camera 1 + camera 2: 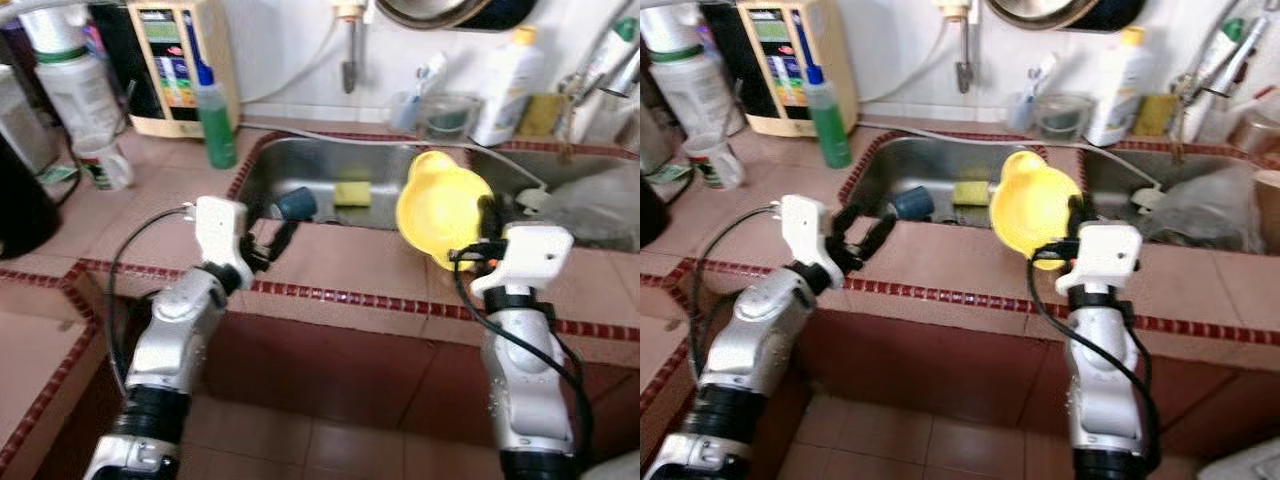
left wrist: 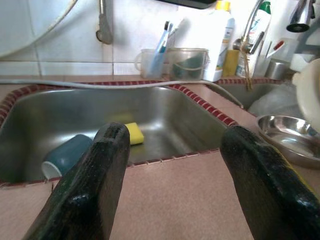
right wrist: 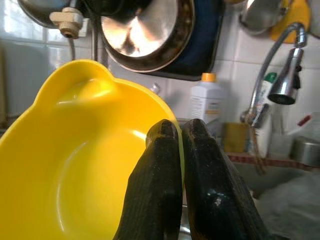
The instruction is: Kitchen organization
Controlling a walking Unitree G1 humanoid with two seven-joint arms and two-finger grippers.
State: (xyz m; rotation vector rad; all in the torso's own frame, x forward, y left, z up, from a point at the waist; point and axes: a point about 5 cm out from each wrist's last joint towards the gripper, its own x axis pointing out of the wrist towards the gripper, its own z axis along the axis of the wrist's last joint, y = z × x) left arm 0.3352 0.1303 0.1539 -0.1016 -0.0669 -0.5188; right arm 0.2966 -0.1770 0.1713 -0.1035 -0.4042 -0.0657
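My right gripper (image 1: 1072, 217) is shut on the rim of a yellow plastic bowl (image 1: 440, 210), holding it tilted above the counter at the front right corner of the steel sink (image 1: 262, 176). In the right wrist view the two fingers (image 3: 162, 165) pinch the bowl (image 3: 75, 160) edge. My left gripper (image 1: 270, 235) stands open over the tiled counter just before the sink's front edge, nothing between its fingers (image 2: 100, 175). In the sink lie a blue cup (image 1: 297, 203) on its side and a yellow sponge (image 2: 133, 133).
A green bottle (image 1: 215, 115), a white mug (image 1: 103, 162) and a beige appliance (image 1: 180, 60) stand at the back left. A white detergent bottle (image 1: 507, 85) and clear container (image 1: 447, 115) sit behind the sink. A steel bowl (image 2: 285, 135) and a tap (image 3: 285, 80) are at the right basin.
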